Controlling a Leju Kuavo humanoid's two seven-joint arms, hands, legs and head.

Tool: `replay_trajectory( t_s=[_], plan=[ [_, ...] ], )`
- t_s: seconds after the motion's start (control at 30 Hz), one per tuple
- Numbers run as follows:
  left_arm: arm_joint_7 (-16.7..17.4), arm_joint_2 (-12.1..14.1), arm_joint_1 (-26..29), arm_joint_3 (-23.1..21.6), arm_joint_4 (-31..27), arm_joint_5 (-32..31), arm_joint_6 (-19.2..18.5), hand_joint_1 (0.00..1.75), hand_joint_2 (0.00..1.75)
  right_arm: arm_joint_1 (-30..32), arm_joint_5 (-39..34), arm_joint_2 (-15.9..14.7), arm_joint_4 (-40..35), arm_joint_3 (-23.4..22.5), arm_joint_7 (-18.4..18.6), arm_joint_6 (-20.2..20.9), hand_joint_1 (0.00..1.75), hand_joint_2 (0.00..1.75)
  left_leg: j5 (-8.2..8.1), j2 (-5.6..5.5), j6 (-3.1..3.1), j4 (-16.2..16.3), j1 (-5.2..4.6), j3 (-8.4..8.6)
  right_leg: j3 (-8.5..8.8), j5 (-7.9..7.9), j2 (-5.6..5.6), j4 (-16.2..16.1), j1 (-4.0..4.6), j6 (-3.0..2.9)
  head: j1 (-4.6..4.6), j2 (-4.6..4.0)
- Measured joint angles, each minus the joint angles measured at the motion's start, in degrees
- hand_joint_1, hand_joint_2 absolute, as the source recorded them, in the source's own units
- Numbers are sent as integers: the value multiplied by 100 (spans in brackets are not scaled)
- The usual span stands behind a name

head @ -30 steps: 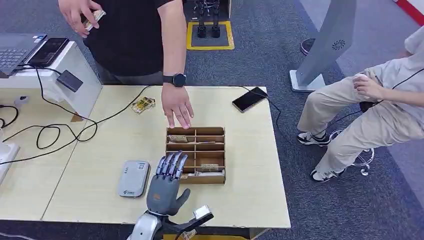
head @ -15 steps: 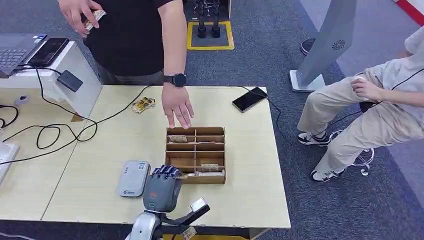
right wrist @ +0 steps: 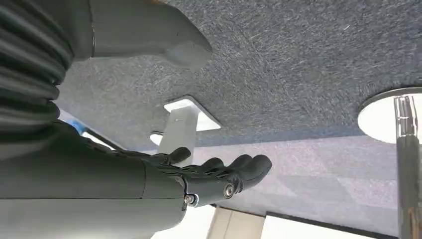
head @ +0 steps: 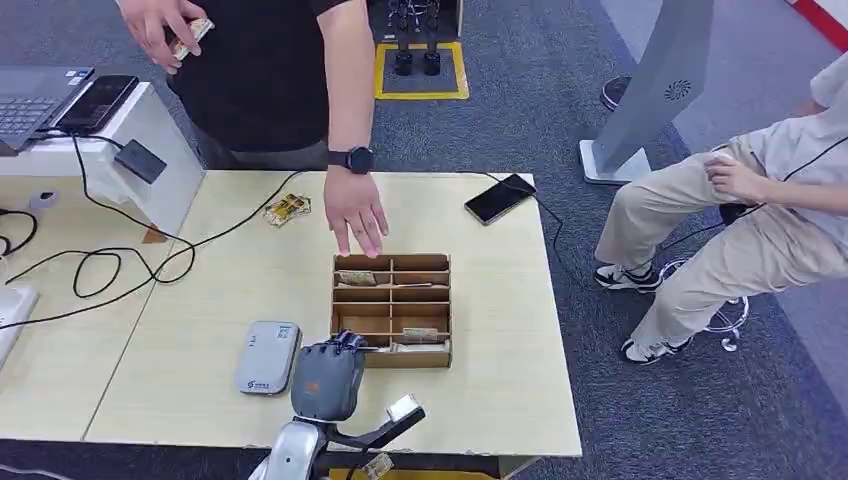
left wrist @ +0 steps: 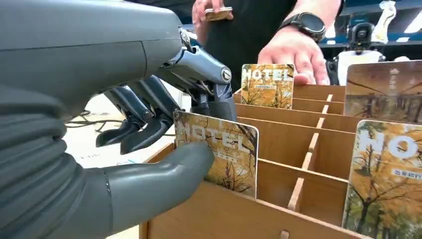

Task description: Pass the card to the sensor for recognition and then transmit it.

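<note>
pinching a hotel card (left wrist: 219, 152) at the near-left compartment of the wooden divider box (head: 391, 312): the left hand (head: 325, 378) has its thumb pressed on the card's face and dark fingers (left wrist: 149, 107) curled behind it. the card stands upright in its slot, lower edge down inside the box, so it reads as gripped but not yet lifted. the right hand (right wrist: 209, 181) hangs over grey carpet, fingers extended together, holding nothing.

step in hand, as judged: pick-up, the first part of the task. the next move calls for a straight pull up until the card clears the slot wall, then a short carry to the grey sensor pad (head: 268, 356), which lies flat just beside the box nearer the counter's front-left corner.

room: the box sits near the front edge of the counter (head: 500, 400). bare wood lies between box and pad, so the carry path looks open. other cards (left wrist: 385, 179) stand in neighbouring compartments, close enough to snag on a tilted pull. at the far side of the box a person's hand (head: 355, 215) rests at the rim. black cables (head: 120, 265) loop across the left part of the counter, well apart from the pad. a phone (head: 499, 198) lies near the far-right corner.
</note>
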Motion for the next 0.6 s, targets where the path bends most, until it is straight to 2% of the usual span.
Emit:
replay_trajectory(
  t_s=[0.23, 0.33, 0.47, 0.6],
  plan=[
    [-57, 37, -15, -48, 24, 0, 4, 175, 175, -1, 9, 0, 7, -2, -11, 0, 0, 175, 0, -1, 0, 0, 0, 1, 1, 0, 0, 0, 0, 0, 0, 0],
    [-205, 39, -5, -48, 24, 9, 4, 175, 175, -2, 33, 0, 11, 0, -31, 0, 0, 175, 0, -1, 0, 0, 0, 0, 1, 0, 0, 0, 0, 0, 0, 0],
    [-617, 15, 133, 4, -193, 55, 7, 175, 175, -1, 66, 0, 13, 0, -28, 0, 0, 175, 0, -1, 0, 0, 0, -1, 0, 0, 1, 0, 0, 0, 0, 0],
    [-756, 4, 216, 53, -348, 101, 7, 175, 175, -3, 74, 0, 13, 0, -28, 0, 0, 175, 0, -1, 0, 0, 0, -1, 0, 0, 0, 0, 0, 0, 0, 0]
  ],
)
